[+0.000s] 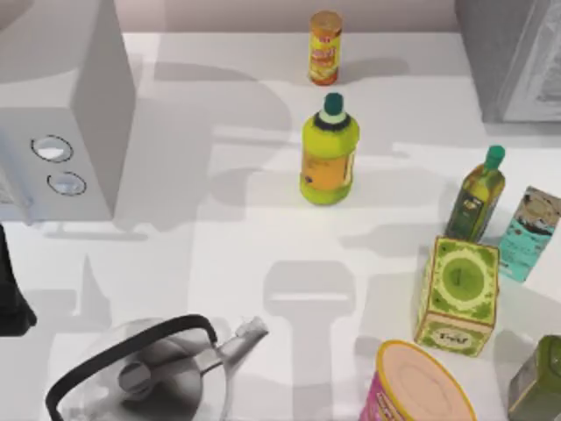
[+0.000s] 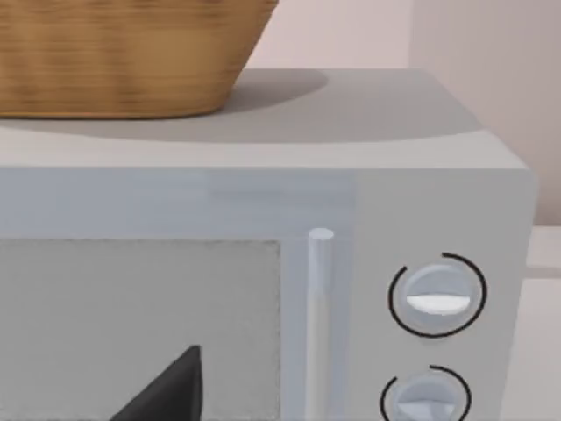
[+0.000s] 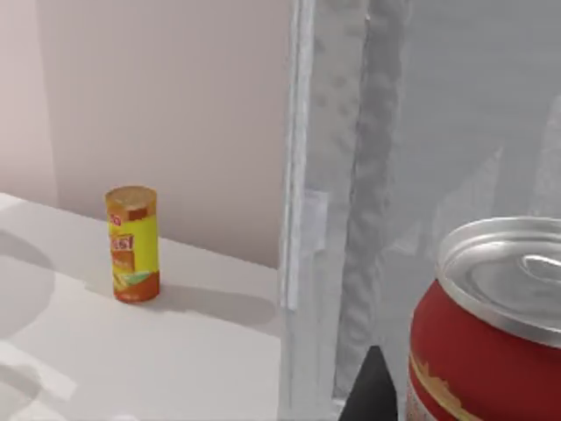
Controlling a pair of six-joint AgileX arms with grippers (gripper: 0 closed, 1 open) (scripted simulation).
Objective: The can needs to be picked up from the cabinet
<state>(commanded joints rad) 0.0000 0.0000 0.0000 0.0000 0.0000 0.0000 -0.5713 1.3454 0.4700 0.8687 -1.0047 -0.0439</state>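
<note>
The can (image 3: 491, 342) is red with a silver lid and stands inside the cabinet (image 3: 473, 105), very close in the right wrist view. A dark part of my right gripper (image 3: 372, 390) shows just beside the can, on the side of the pale door edge (image 3: 307, 219). From above, the grey cabinet (image 1: 513, 57) sits at the table's far right corner. My left arm (image 1: 10, 294) is at the left edge, in front of the microwave, and a dark tip of my left gripper (image 2: 166, 390) points at the microwave door.
A grey microwave (image 1: 61, 114) with two dials carries a wicker basket (image 2: 114, 53). On the table stand a yellow canister (image 1: 324, 48), a yellow-green bottle (image 1: 329, 149), an oil bottle (image 1: 476, 195), a teal carton (image 1: 530, 232), a green box (image 1: 458, 296), a pink tub (image 1: 421, 386) and a kettle (image 1: 149, 373).
</note>
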